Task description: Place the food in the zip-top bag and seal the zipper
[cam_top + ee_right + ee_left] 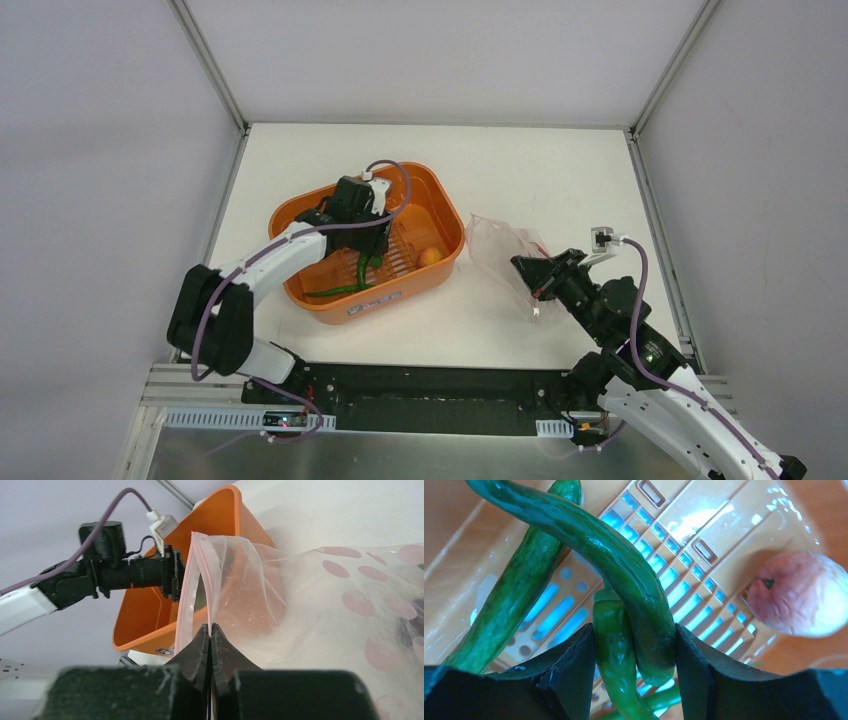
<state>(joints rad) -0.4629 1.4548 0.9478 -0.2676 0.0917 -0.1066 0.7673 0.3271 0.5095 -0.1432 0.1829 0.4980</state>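
2 long green chilies (624, 595) sit clenched in the jaws of the left gripper (634, 652) inside the orange tub (445, 205). A 3rd green chili (509, 595) lies just beside them on the tub's slotted floor, and 1 round orange piece (804, 592) rests near the tub's bag-side wall. Just outside that wall, the right gripper (210, 640) has its jaws pinched tight on the mouth edge of the zip-top bag (320, 590), beside the pink zipper (186, 600), holding the opening up toward the tub. The likely risks: only 1 lip is held, so the limp film could sag closed, and the dangling chilies could snag the tub rim or slip free while crossing. Bare worktop (540, 165) lies open beyond the tub.
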